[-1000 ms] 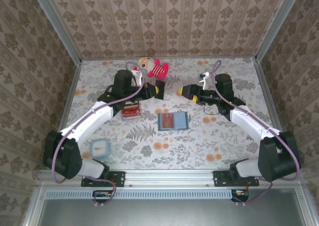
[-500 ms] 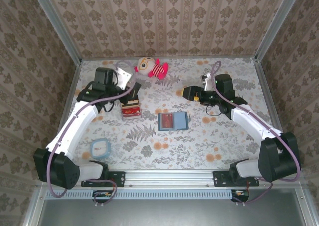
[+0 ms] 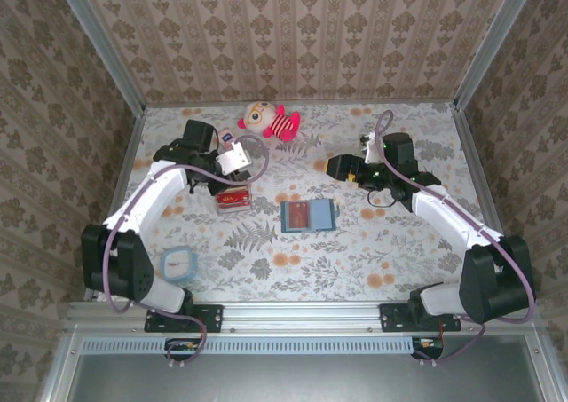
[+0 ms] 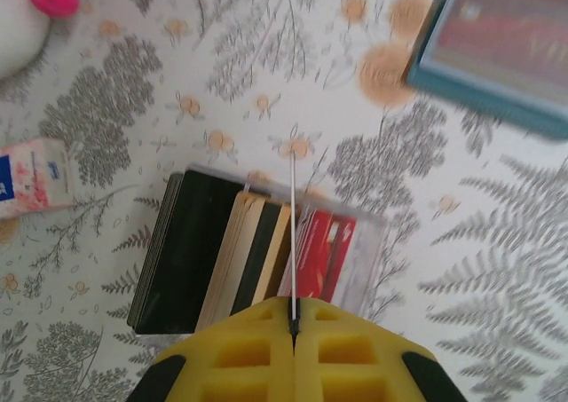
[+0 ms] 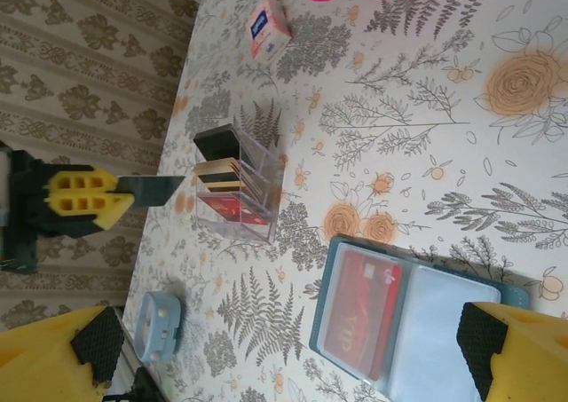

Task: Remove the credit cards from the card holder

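The card holder (image 3: 323, 214) lies open and flat on the flowered table (image 3: 399, 251). A red card (image 5: 359, 311) with yellow lettering sits in its left pocket, and the right pocket looks pale and bare.

To the left of the card holder and a little farther back stands a clear box (image 4: 368, 260) with dark, tan and red cards packed upright in it. The left gripper (image 4: 293, 327) hangs over that box. Its jaws are pressed together on a thin card (image 5: 153, 187), which points down toward the box.

Beyond the card holder's far right corner is the right gripper (image 3: 339, 164), raised clear of the holder with its jaws spread wide and nothing between them.

A plush doll (image 3: 266, 118) lies well behind the card holder. A small white-and-red packet (image 5: 269, 29) is left of the doll, and a pale blue round thing (image 3: 180, 263) lies to the holder's near left.
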### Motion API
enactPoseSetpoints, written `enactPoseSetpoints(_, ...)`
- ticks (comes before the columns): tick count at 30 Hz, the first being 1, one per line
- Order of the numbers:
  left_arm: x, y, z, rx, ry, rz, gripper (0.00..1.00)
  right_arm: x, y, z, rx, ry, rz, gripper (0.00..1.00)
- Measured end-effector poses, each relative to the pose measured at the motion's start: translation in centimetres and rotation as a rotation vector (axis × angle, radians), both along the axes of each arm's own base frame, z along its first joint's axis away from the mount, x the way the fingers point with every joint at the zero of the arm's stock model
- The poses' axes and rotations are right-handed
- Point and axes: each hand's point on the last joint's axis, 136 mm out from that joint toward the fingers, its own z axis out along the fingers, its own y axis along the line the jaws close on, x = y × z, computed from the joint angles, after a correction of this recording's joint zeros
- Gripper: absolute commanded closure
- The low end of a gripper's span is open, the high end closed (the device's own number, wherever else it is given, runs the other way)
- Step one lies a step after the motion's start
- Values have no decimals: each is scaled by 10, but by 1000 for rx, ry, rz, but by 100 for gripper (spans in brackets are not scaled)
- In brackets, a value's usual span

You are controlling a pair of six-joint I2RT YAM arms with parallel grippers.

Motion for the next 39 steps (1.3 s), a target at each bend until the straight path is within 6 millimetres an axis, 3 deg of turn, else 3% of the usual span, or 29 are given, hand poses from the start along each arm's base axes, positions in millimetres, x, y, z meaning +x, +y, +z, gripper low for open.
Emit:
enactPoseSetpoints(6,18,18,-3,48,-38,-80,100,-1,-2,-4,-11,15,-10,0)
enactPoseSetpoints(11,39,18,2,75,-68,-156,100,-1,-3,-4,-15,17,-16,0)
enactPoseSetpoints(14,49,16,-5,93,-53,-196,100,-1,-4,-5,-19,21,-20,0)
enactPoseSetpoints(24,48,21,-37,138,51,-259,100,-5,-6,-1,-25,19,-28,0)
enactPoseSetpoints(33,55,22,-28,138,23,-259,100,-6,-7,-3,-28,34,-33,0)
enactPoseSetpoints(39,57,22,-35,144,39,-258,94,-6,-9,-3,-35,33,-42,0)
